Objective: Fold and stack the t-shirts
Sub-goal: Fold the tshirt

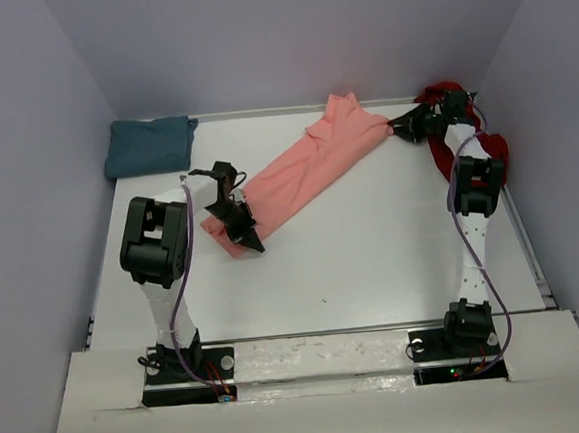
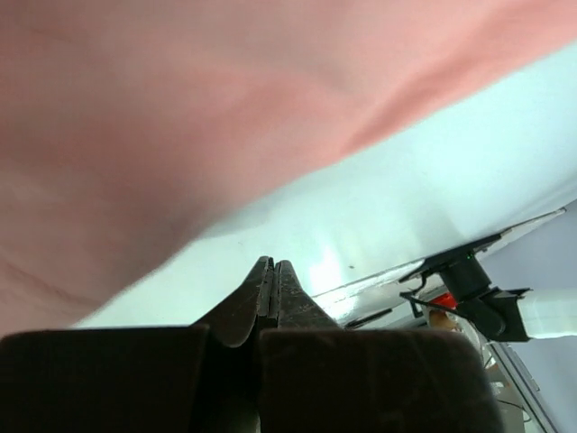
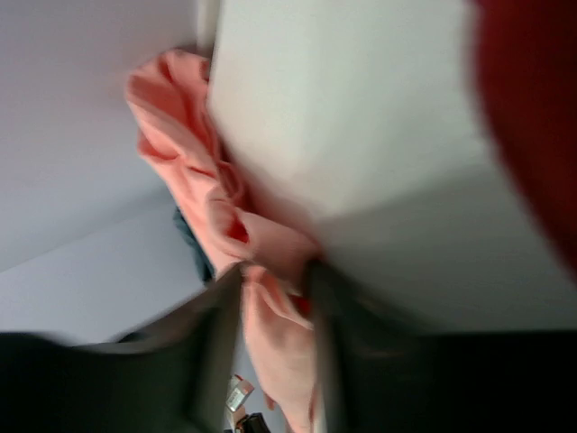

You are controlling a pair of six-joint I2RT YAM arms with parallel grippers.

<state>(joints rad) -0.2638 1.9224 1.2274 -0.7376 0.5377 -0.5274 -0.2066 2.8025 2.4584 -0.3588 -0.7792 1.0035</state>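
Note:
The salmon-pink t-shirt (image 1: 306,165) lies stretched in a long diagonal band across the table, from near left to far right. My left gripper (image 1: 246,235) sits at its near-left end, over the cloth. In the left wrist view its jaws (image 2: 272,266) are pressed shut with nothing showing between them, and the pink cloth (image 2: 180,117) fills the space above. My right gripper (image 1: 400,126) is at the shirt's far-right end; its fingers (image 3: 275,275) stand apart with bunched pink cloth (image 3: 180,126) lying loosely between them. The teal t-shirt (image 1: 149,145) sits folded at the far left corner. The dark red t-shirt (image 1: 492,145) is crumpled at the far right, behind the right arm.
The white table (image 1: 373,260) is enclosed by grey walls on three sides, with a raised rail along its near edge (image 1: 319,333). The dark red cloth (image 3: 532,108) lies close beside my right wrist. The right arm's base (image 2: 469,280) shows in the left wrist view.

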